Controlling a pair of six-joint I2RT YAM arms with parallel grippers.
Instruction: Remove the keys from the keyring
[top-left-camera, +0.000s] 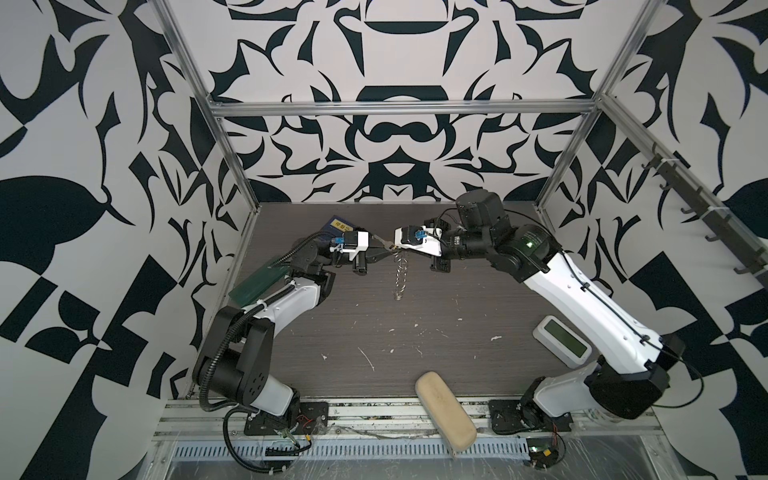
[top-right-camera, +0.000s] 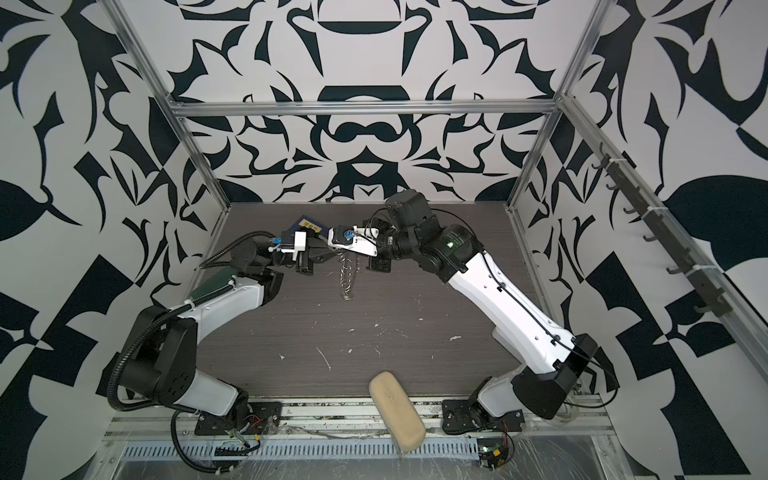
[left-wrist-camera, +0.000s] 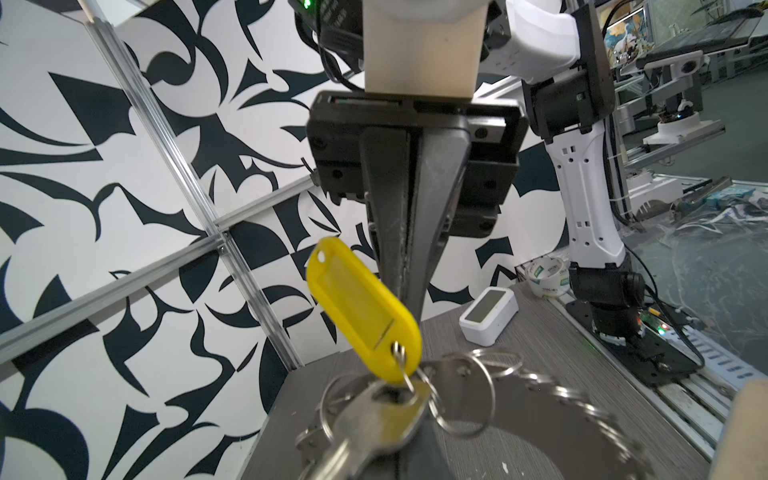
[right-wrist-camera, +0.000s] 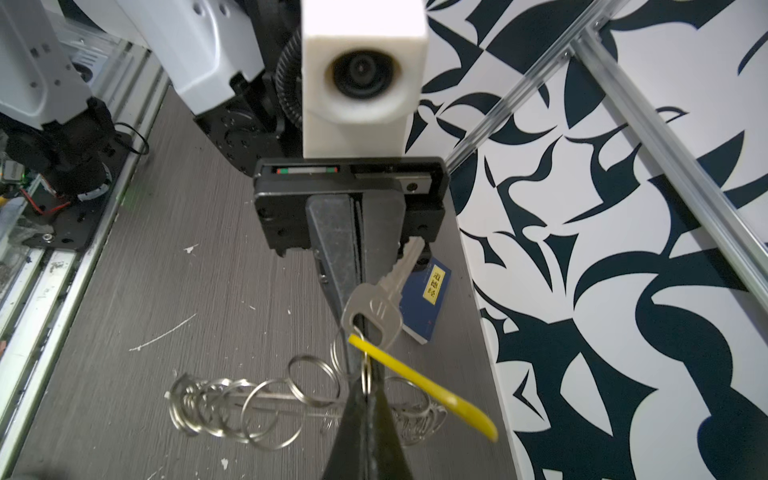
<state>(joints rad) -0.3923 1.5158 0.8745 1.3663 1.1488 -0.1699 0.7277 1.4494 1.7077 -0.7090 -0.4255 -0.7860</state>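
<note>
Keys (left-wrist-camera: 361, 307), a yellow tag beside a silver key (right-wrist-camera: 372, 312), hang off the keyring (top-left-camera: 399, 272); right gripper (right-wrist-camera: 365, 395) pinches their ring, left gripper (right-wrist-camera: 349, 295) closed.

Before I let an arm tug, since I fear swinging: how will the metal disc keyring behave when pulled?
Probably stiff: the disc keyring looks like flat metal. It likely swings and twists easily, hanging from the key bunch pinched by the left end effector and right end effector. Its loose rim rings may jangle or snag.

White-and-black left arm (top-left-camera: 286, 300) and right arm (top-left-camera: 582, 299) reaching inward, black-fingered left tool (top-left-camera: 384, 249) and right tool (top-left-camera: 398, 247) tip to tip, jaws closed
</note>
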